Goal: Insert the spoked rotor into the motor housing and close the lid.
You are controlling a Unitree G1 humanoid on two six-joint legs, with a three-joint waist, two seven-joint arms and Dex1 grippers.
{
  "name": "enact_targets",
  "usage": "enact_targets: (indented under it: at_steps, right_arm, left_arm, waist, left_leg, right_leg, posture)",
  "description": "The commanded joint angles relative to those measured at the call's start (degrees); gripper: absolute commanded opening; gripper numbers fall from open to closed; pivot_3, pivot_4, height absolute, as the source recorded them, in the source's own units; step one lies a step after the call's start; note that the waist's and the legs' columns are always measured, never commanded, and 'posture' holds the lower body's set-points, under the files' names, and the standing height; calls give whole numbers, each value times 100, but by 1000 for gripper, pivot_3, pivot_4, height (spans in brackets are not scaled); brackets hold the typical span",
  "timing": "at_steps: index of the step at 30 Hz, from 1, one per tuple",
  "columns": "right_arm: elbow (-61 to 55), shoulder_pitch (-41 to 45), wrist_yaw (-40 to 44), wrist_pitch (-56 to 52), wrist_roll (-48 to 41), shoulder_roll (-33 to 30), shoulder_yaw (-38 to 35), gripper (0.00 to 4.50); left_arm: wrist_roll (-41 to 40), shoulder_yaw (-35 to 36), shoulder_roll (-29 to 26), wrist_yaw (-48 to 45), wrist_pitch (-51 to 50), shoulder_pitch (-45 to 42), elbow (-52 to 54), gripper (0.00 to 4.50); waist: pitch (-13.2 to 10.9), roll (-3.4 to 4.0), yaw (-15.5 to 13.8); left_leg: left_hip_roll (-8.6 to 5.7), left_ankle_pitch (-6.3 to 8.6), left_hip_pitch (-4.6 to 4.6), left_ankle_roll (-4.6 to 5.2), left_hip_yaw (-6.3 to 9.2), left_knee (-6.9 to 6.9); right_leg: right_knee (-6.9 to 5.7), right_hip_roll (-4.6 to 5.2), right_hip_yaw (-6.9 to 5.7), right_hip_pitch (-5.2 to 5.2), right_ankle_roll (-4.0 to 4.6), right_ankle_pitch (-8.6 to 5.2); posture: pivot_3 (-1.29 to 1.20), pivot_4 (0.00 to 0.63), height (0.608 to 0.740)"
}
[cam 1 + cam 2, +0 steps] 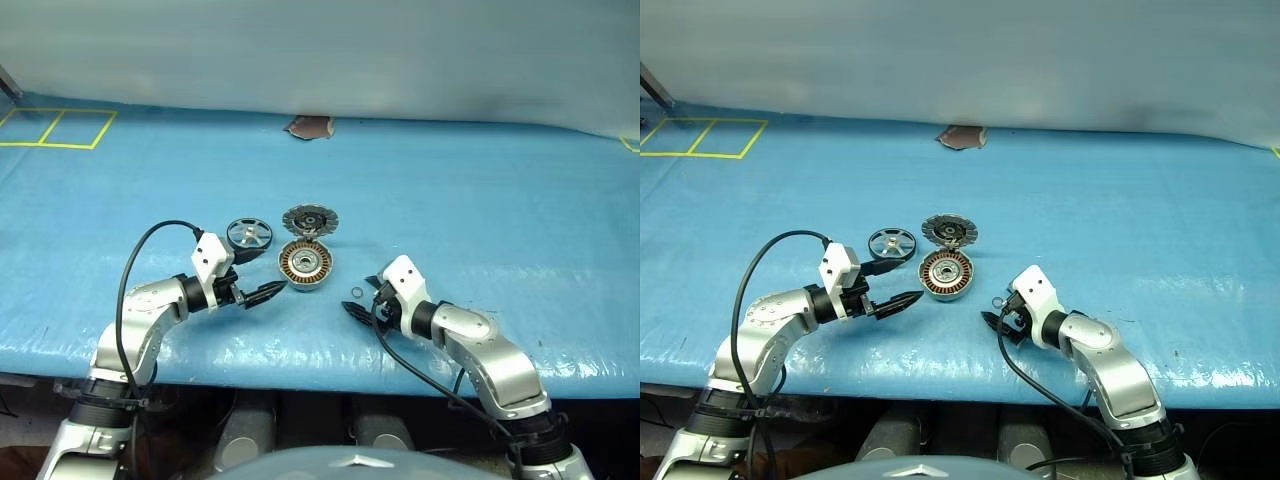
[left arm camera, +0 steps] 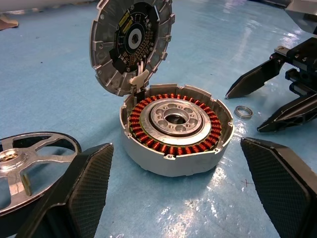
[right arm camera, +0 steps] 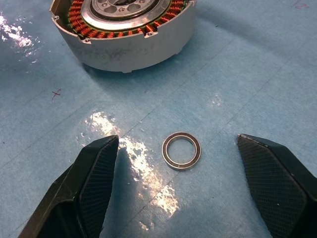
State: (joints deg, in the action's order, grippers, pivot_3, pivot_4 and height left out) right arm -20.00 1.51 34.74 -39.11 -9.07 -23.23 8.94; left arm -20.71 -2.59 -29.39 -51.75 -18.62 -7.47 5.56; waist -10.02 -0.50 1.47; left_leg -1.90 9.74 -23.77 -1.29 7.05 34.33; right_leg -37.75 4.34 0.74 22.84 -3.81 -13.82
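Lying about midway between the worktop's [image 1: 520, 200] front and far edges, left of its middle, the rotor [image 1: 249, 235] sits flat with blue sheet open all round it toward the left and far edges. Just right of it stands the housing [image 1: 305, 263], windings up, with the lid [image 1: 309, 219] tilted up at its far rim, dark face toward the front; in the left wrist view the lid looks joined there. A small ring [image 3: 182, 150] lies right of the housing, close but apart. Past that, the right half of the worktop is open. A torn patch [image 1: 310, 127] shows at the far edge.

The left gripper [image 1: 262, 282] reaches in low from the front edge, pointing right at the housing, its fingers spread wide and empty, one tip near the rotor. The right gripper [image 3: 178, 168] points leftward and down, fingers wide apart on either side of the ring, not touching it.
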Motion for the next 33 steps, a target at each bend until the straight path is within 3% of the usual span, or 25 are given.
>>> enact_targets:
  at_steps: [1, 3, 9, 16, 25, 33]
  right_arm:
    - [87, 6, -67, 17, 38, -70, 55, 3079]
    - [108, -1, -102, 17, 52, -95, 82, 2476]
    - [168, 9, -109, 69, 183, -275, 189, 2476]
    - [151, 122, -139, 116, 199, -360, 207, 753]
    - [-258, 1074, -267, -90, -120, -14, -14, 753]
    - [187, 2019, -18, -124, -176, 320, 667, 753]
  left_arm:
    - [36, 41, -91, 0, 31, -90, 97, 4500]
    - [56, 33, -108, -10, 31, -93, 83, 4500]
    - [87, 21, -109, -1, 78, -88, 69, 4500]
    - [103, 30, -113, 18, 102, -85, 49, 4500]
    - [344, -16, -220, 34, 196, 23, 2, 4500]
    - [403, 34, -189, 96, 274, 26, -11, 4500]
  waist:
    - [0, 0, 0]
    - [1, -1, -5]
    - [1, -1, -9]
    - [2, -3, -13]
    - [1, -2, 5]
    - [1, -2, 5]
  left_leg:
    - [0, 0, 1, 0, 0, 2]
    - [0, 0, 1, 0, 0, 3]
    - [0, 0, 1, 0, 0, 4]
    - [0, 0, 3, 0, 1, 11]
    - [1, 0, -2, 0, 0, 24]
    - [0, 1, -4, 2, 2, 14]
  right_leg:
    - [0, 0, 0, -2, 0, 0]
    - [0, 0, 0, -2, 0, 0]
    - [0, 0, 0, -3, -1, 0]
    - [-1, 0, 0, -8, -1, 1]
    - [-4, 0, 0, -5, -6, 5]
    - [-2, -2, -1, -2, -10, 8]
  posture:
    - [0, 150, 740]
    - [0, 150, 740]
    - [0, 150, 740]
    - [0, 150, 740]
    - [0, 150, 740]
    - [0, 150, 740]
